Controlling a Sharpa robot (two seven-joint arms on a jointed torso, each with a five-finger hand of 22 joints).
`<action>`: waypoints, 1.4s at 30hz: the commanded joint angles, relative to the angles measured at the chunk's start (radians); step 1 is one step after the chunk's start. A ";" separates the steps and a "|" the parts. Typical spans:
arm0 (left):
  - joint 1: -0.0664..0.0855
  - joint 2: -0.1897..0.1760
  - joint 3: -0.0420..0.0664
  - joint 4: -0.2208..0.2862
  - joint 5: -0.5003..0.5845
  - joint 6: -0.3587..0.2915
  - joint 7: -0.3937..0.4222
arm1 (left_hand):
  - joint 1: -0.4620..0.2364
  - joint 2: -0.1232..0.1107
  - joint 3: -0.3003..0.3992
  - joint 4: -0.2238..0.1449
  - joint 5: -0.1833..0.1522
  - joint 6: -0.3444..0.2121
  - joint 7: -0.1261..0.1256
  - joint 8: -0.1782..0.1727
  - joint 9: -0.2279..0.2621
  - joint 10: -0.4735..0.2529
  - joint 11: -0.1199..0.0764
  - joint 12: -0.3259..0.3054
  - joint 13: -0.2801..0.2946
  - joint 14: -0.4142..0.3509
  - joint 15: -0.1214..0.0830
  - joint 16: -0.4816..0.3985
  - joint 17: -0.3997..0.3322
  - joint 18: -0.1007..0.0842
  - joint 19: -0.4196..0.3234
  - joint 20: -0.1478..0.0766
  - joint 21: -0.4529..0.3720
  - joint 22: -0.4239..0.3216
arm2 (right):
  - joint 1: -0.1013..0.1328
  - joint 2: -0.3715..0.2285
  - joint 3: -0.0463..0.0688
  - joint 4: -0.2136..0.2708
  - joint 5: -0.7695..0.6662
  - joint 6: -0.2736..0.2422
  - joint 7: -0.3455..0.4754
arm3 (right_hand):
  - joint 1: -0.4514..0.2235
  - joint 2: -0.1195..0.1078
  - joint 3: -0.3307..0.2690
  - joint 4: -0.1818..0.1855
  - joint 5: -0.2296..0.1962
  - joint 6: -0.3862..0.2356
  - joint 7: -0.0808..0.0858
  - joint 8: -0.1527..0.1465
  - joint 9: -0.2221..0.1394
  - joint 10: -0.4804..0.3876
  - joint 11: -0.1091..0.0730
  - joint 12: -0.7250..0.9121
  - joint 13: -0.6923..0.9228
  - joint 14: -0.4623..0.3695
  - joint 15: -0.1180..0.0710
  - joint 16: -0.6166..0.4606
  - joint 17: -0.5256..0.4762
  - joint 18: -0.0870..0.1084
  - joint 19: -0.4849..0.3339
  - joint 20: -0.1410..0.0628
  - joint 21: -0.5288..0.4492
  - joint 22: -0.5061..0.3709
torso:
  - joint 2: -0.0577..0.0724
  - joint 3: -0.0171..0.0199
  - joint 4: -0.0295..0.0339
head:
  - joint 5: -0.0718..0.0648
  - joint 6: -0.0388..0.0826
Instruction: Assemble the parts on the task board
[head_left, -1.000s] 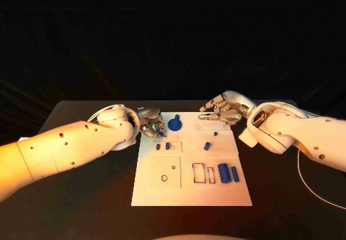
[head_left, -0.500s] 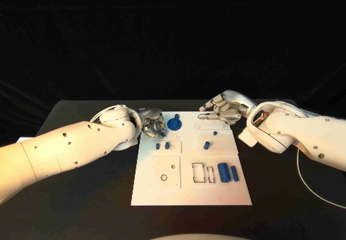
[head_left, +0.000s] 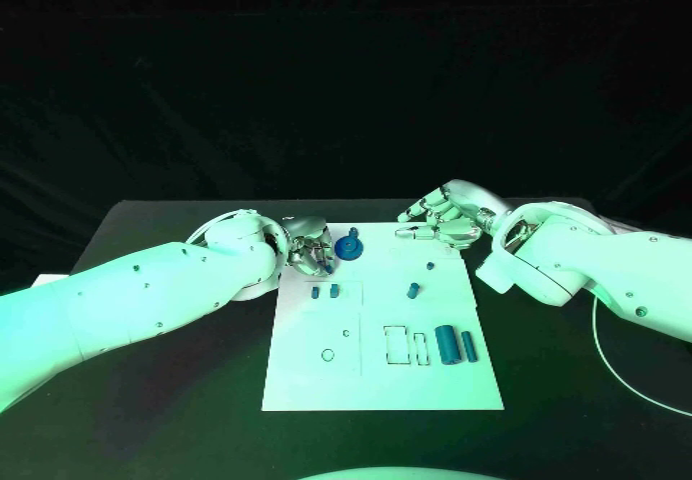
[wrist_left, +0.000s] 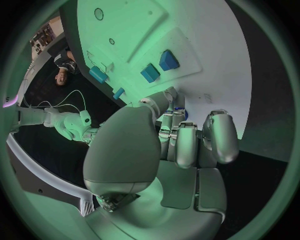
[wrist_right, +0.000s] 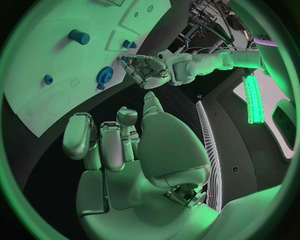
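The white task board (head_left: 382, 385) lies in the middle of the black table. A blue gear (head_left: 348, 247) sits at its far left corner. My left hand (head_left: 306, 250) has its curled fingers beside the gear and pinches a small blue part; a sliver of blue (wrist_left: 180, 109) shows by the thumb. The gear (wrist_right: 104, 75) and the left hand (wrist_right: 147, 71) also appear in the right wrist view. My right hand (head_left: 444, 222) hovers over the board's far right corner with fingers (wrist_right: 103, 137) curled in, holding nothing.
Two small blue parts (head_left: 325, 292) stand left of the board's middle. Right of them stand a blue peg (head_left: 414, 290) and a smaller piece (head_left: 430, 266). Two blue cylinders (head_left: 456, 345) lie by rectangular slots (head_left: 404, 345) nearer me. A white cable (head_left: 613, 360) runs along the table's right side.
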 joint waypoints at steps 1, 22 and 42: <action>-0.001 0.007 0.000 -0.005 -0.004 0.032 -0.010 | -0.009 0.000 0.006 0.001 0.002 0.004 0.006 0.003 0.001 0.001 0.006 -0.007 0.001 0.035 -0.003 -0.005 -0.002 -0.012 0.017 -0.005 -0.007 0.088 | -0.001 0.001 0.000 0.000 -0.004 0.016 0.005 | -0.002 0.008 -0.006 0.000 0.003 0.006 0.000 0.000 0.001 0.005 -0.002 0.003 0.002 0.044 -0.002 -0.004 0.001 0.012 -0.008 0.000 -0.004 -0.001 | 0.000 -0.0008 0.0003 | 0.000 -0.002; 0.000 0.016 0.000 -0.025 -0.009 0.071 -0.024 | -0.029 -0.015 0.019 -0.006 0.001 -0.055 0.018 -0.038 -0.015 -0.027 0.019 -0.034 -0.003 0.033 0.008 -0.006 -0.009 -0.012 0.013 0.001 -0.013 0.087 | -0.001 -0.001 0.000 0.000 -0.004 0.018 0.004 | -0.001 0.010 -0.009 0.001 0.003 0.007 0.000 0.000 0.001 0.003 -0.002 0.002 -0.001 0.044 -0.003 -0.005 -0.001 0.012 -0.009 0.000 -0.005 -0.003 | 0.000 -0.0001 0.0009 | -0.003 -0.004; 0.000 -0.031 0.001 0.009 0.016 -0.007 -0.008 | -0.059 -0.051 0.056 -0.020 0.002 -0.175 0.038 -0.051 -0.041 -0.135 0.046 -0.043 -0.024 0.024 0.028 -0.018 -0.040 0.006 -0.013 0.021 -0.104 0.042 | -0.001 -0.016 0.000 -0.014 -0.078 0.051 -0.027 | 0.068 0.033 -0.013 -0.018 0.005 0.012 0.001 0.002 0.002 -0.177 0.000 -0.307 -0.270 0.013 -0.003 -0.100 -0.113 0.034 -0.078 -0.001 -0.078 -0.114 | -0.002 -0.0009 0.0004 | -0.005 0.001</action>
